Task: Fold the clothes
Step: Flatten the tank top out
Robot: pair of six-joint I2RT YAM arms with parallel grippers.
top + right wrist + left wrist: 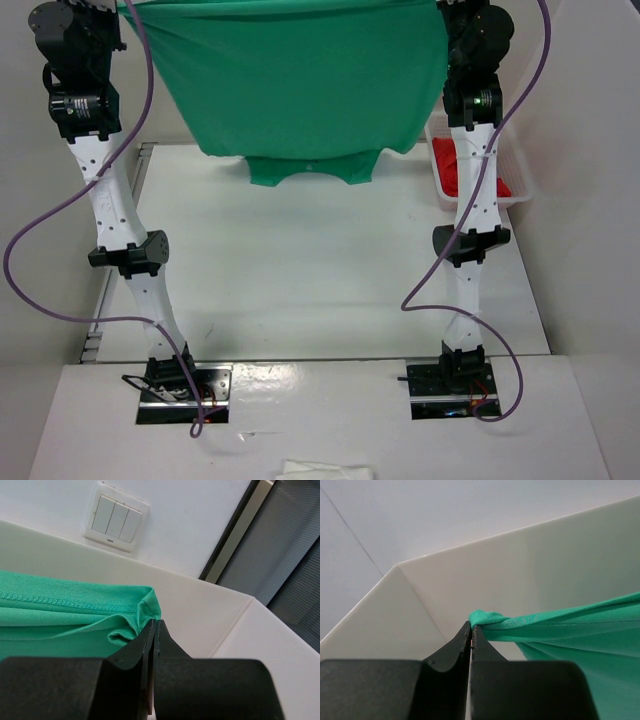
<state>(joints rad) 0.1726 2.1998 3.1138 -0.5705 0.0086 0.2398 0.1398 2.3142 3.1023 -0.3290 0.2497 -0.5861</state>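
Green T-shirt (300,80) hangs spread in the air above the table (300,280), neck end lowest. Left gripper (471,636) and right gripper (154,630) are each clamped on a hem corner. Fabric is thin, limp and light, likely to sag; best held at the stitched hem. Red garment (443,165) lies in a tray (525,190) beside the right arm, a possible snag

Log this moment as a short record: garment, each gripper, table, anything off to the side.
garment: green T-shirt, hanging spread between both arms, neck opening lowest
left gripper: shut on one corner of the shirt
right gripper: shut on the other corner, at the stitched hem
table: white, below the hanging shirt
side: red garment in a pale tray at the table's right edge
folding: not yet begun
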